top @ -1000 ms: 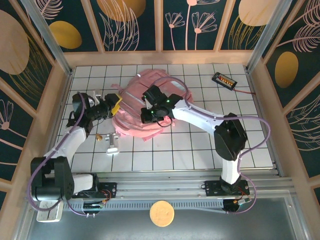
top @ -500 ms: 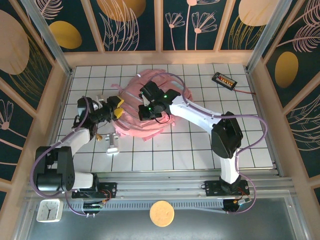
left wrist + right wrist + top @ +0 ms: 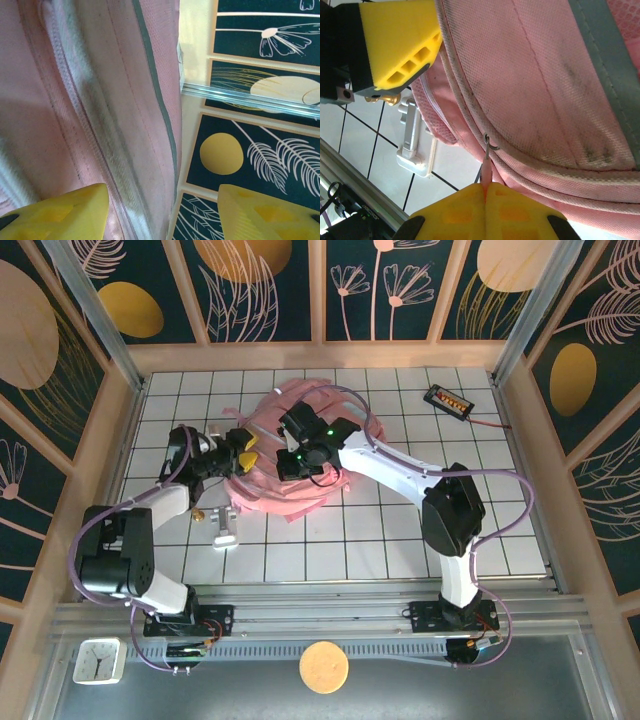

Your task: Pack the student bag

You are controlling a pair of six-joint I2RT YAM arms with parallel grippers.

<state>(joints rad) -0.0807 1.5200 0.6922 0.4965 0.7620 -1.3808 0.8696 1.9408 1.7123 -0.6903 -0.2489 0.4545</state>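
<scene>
The student bag [image 3: 300,455], a big soft pink backpack, lies crumpled on the tiled table's middle. My right gripper [image 3: 485,187] is shut on the pink zip pull [image 3: 486,170] of a zipper running along the bag's curved seam; from above it sits over the bag's front [image 3: 295,462]. My left gripper [image 3: 243,452] is at the bag's left edge and is open. In the left wrist view, the bag's fabric and zipper [image 3: 90,115] lie close ahead of its fingertips [image 3: 60,212]. The left finger [image 3: 400,45] shows in the right wrist view, against the bag.
A white stapler-like tool [image 3: 224,528] lies just in front of the bag on the left, with a small brass piece [image 3: 199,513] beside it. A black device with a cable [image 3: 446,399] sits at the back right. Wooden walls enclose the table.
The left gripper has moved right, up to the bag's left edge. The right gripper shifted slightly up and left with the zip pull, then held still.
</scene>
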